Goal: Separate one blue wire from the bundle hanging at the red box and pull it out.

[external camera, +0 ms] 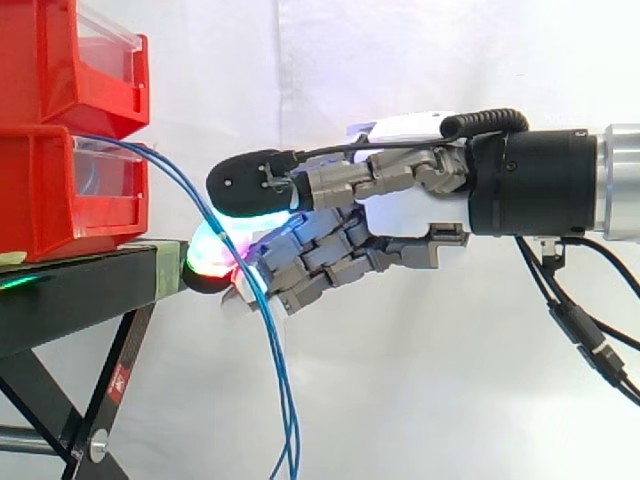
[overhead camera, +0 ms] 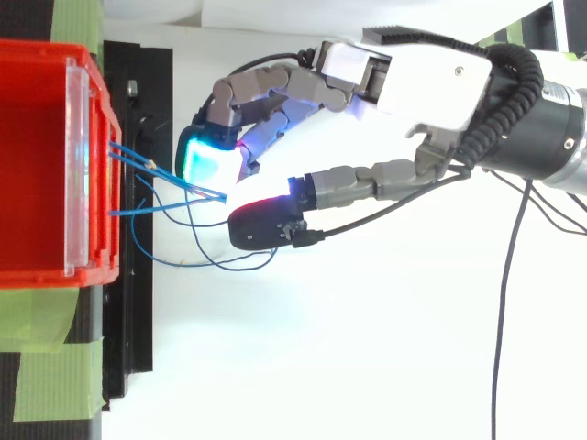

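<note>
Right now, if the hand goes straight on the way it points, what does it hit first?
Likely the front edge of the black stand: the hand's glowing fingertips sit level with it, just short. The lower red bin is above, facing the thumb. The blue wires run through its fingers.

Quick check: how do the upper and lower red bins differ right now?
Blue wires come out of the front of the lower red bin; none leave the upper red bin. The lower red bin sits on the black stand; the upper red bin is stacked on it. The hand, its fingers still apart around the blue wires, is level with the lower red bin, below the upper red bin. Both are red with clear front panels.
</note>
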